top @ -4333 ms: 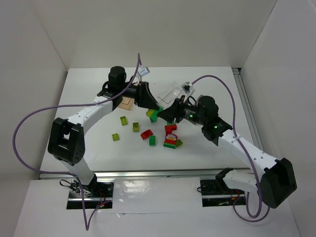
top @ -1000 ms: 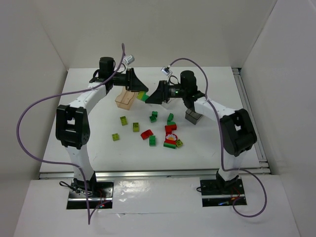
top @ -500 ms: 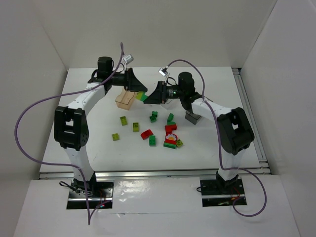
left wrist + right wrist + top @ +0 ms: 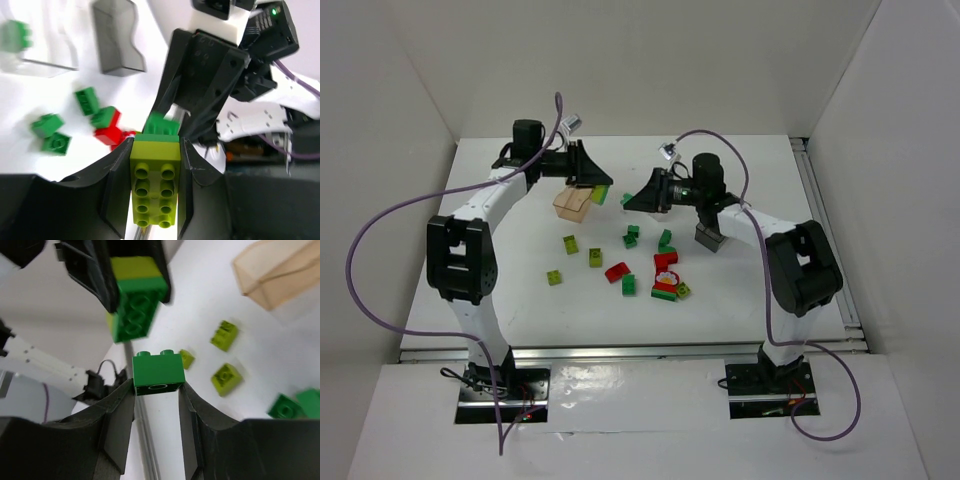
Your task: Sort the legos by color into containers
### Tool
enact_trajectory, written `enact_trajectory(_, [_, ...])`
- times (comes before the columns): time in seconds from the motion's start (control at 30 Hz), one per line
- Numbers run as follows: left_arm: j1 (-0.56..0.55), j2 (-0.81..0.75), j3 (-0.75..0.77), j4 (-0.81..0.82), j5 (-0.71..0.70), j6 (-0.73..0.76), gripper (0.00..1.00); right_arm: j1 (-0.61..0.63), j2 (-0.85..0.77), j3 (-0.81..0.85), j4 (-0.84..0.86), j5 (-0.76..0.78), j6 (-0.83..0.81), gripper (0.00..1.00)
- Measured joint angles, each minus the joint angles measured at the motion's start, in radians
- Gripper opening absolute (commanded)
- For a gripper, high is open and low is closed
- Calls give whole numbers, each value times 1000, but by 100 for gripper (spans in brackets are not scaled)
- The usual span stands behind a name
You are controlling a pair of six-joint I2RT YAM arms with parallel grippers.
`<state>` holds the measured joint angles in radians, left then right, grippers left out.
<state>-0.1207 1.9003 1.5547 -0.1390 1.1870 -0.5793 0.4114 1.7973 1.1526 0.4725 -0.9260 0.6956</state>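
Pulled apart just now. Half a second back, had the two grippers nose to nose over the back of the table, bricks joined between them; now shows a clear gap.

On the left, finds the left gripper clamped on a lime brick, with a green brick stuck to its outer end. Right of the gap, finds the right gripper closed on a second green brick, free of the stack and pinched by its two sides. Probably means a stack half undone: one green piece ready for a tub, another to be worked off the lime before either colour can be sorted.

Leaves the loose legos scattered mid-table, nearer the bases: lime ones leftward, reds and greens rightward, a small mixed stack nearest the bases.

As for pose: reaches the left arm far back and bends it inward, gripper pointing right, just above and beside the amber tub. Stretches the right arm back likewise, gripper pointing left at its partner, both off the table. Mostly hides the clear tub behind the right gripper from above; in the left wrist view, shows it with something green and blurred inside. Puts the grey tub furthest right, beside the right forearm.
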Motion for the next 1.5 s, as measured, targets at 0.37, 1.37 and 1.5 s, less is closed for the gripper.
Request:
enact_trajectory(0.37, [41,-3,0,-129,-292,1,0,-60,-25,108,-507,573,-183,3])
enact_trajectory(1.37, [-303,283,206,-570,-1228,132,52,-26,137,330,-748,1024,-359,73])
enact_trajectory(1.5, [-304,290,206,-572,-1243,132,76,-26,50,273,-745,1035,-350,74])
